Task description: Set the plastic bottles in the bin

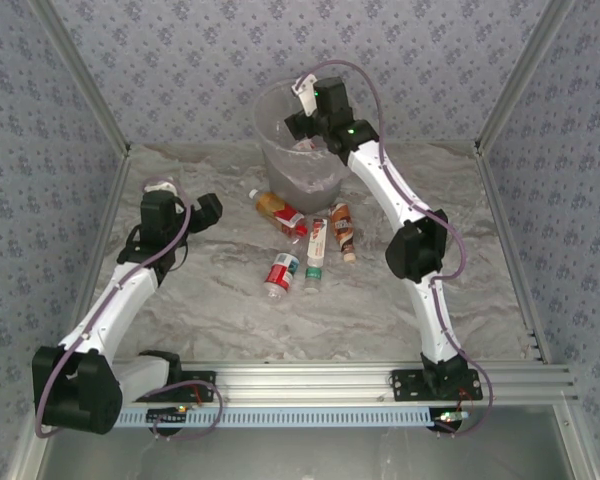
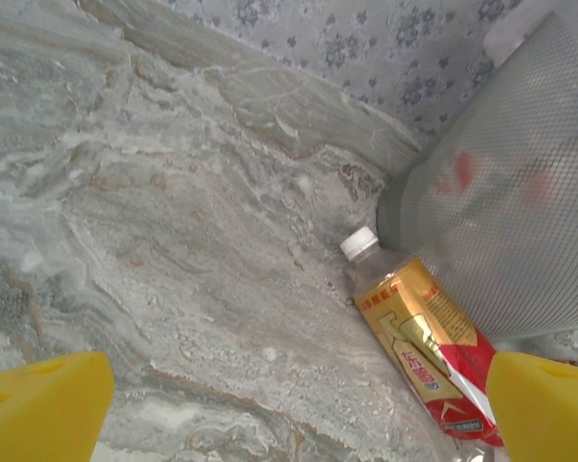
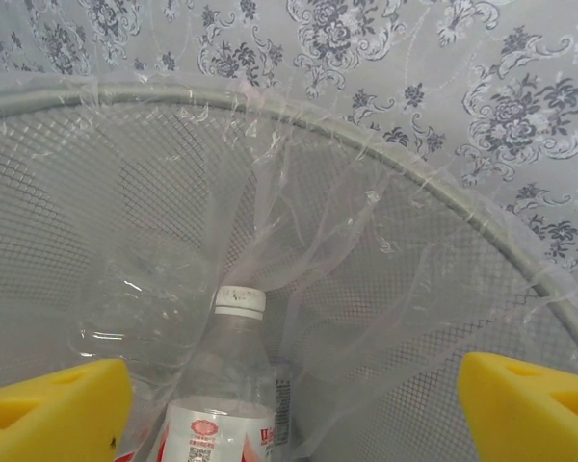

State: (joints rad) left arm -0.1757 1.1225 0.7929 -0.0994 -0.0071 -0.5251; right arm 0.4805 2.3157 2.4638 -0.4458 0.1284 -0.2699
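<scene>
The grey mesh bin (image 1: 268,100) with its clear liner stands at the back of the table. My right gripper (image 1: 308,118) hangs over its mouth, open. In the right wrist view its yellow fingers (image 3: 53,409) stand wide apart above a white-capped bottle (image 3: 222,385) lying inside the bin (image 3: 443,192), untouched. Several bottles lie on the table: gold-red (image 1: 280,212), brown (image 1: 342,228), white-red (image 1: 316,250), and red-white (image 1: 281,272). My left gripper (image 1: 210,212) is open and empty, left of the gold-red bottle (image 2: 419,337), which rests against the bin wall (image 2: 520,192).
A second clear, crumpled bottle (image 3: 135,308) lies in the bin behind the liner. Patterned walls enclose the marble-look table (image 1: 230,310) on three sides. The metal rail (image 1: 310,380) with both arm bases runs along the near edge.
</scene>
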